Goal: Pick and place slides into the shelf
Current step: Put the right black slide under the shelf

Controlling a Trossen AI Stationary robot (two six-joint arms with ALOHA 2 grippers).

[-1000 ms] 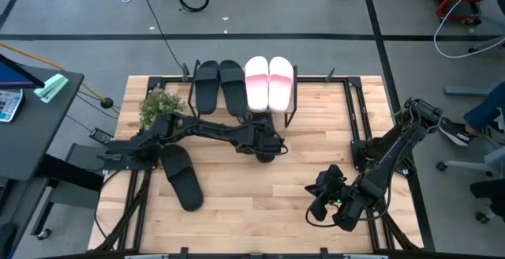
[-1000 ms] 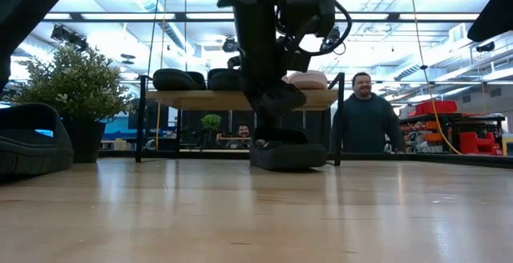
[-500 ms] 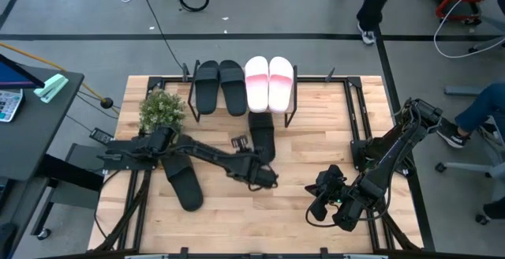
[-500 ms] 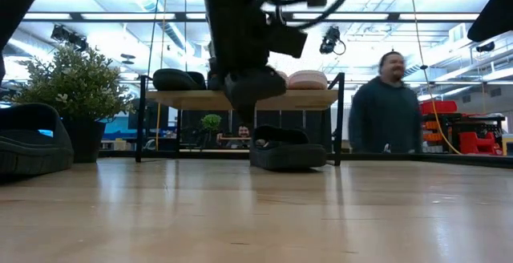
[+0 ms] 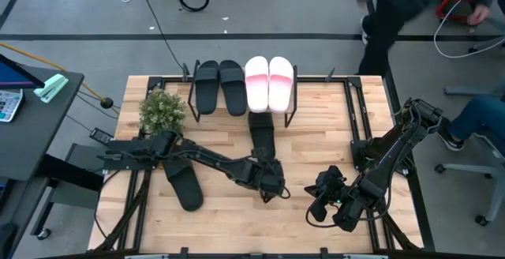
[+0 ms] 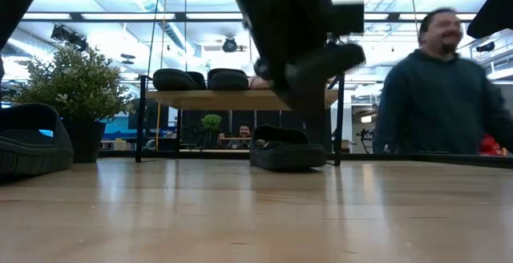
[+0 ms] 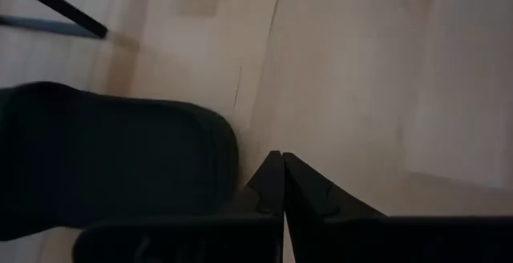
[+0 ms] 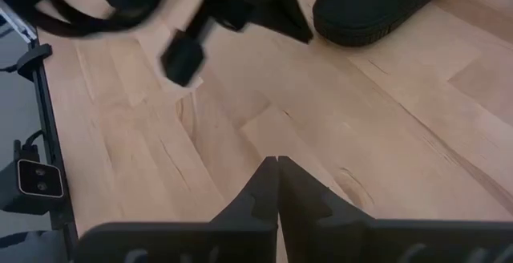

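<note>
Since the earlier frame, the left gripper (image 5: pixel 272 186) is being drawn back from the black slide (image 5: pixel 262 131) under the shelf (image 5: pixel 293 93), fingers (image 7: pixel 282 184) pressed together on nothing. Another black slide (image 5: pixel 181 177) is lying by the plant (image 5: pixel 162 107). Two black and two pink slides (image 5: pixel 269 84) are being kept on top. The right gripper (image 5: pixel 316 205) is being held clenched, empty, near the table's (image 5: pixel 316 140) front edge.

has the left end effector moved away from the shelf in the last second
Yes. In the high view the left end effector has pulled back from the shelf toward the table's near edge, leaving the black slide behind.
</note>
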